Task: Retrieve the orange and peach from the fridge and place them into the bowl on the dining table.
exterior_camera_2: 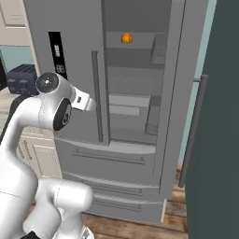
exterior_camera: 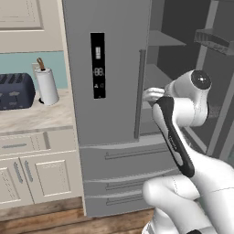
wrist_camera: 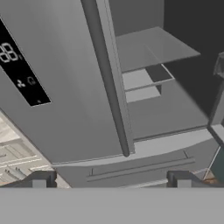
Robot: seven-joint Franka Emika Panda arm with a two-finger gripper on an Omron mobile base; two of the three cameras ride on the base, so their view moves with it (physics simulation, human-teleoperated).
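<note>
Fridge [exterior_camera_2: 79, 70]: tall grey steel unit straight ahead of me; its left door is shut, with the black display panel [exterior_camera: 98, 65] on it, and its right door [exterior_camera_2: 214, 116] is swung wide open, out at 3 o'clock in the right base view.
Orange [exterior_camera_2: 126, 38]: sits on an upper shelf inside the open right compartment, at about 12 o'clock in the right base view, well above my wrist.
Peach: I cannot tell where it is from these views.
Shelves [wrist_camera: 153, 48]: bare grey shelves below the orange, stepping down to the drawers [exterior_camera_2: 112, 158].
Bar handle [wrist_camera: 109, 78]: long vertical bar on the shut left door, running from 12 o'clock down to the middle of my hand view, just beside the edge of the open compartment.
My gripper [wrist_camera: 111, 180]: fingers spread wide with nothing between them; the two dark fingertips [wrist_camera: 39, 179] rise at 6 o'clock in my hand view, apart from the fridge front, pointing at the drawer line under the left door.
My arm [exterior_camera: 178, 137]: raised in front of the fridge, wrist near the bar handle.
Wall counter [exterior_camera: 32, 116]: at 9 o'clock in the left base view, carrying a dark toaster [exterior_camera: 16, 91] and a paper towel roll [exterior_camera: 47, 86], cream cabinets beneath.
</note>
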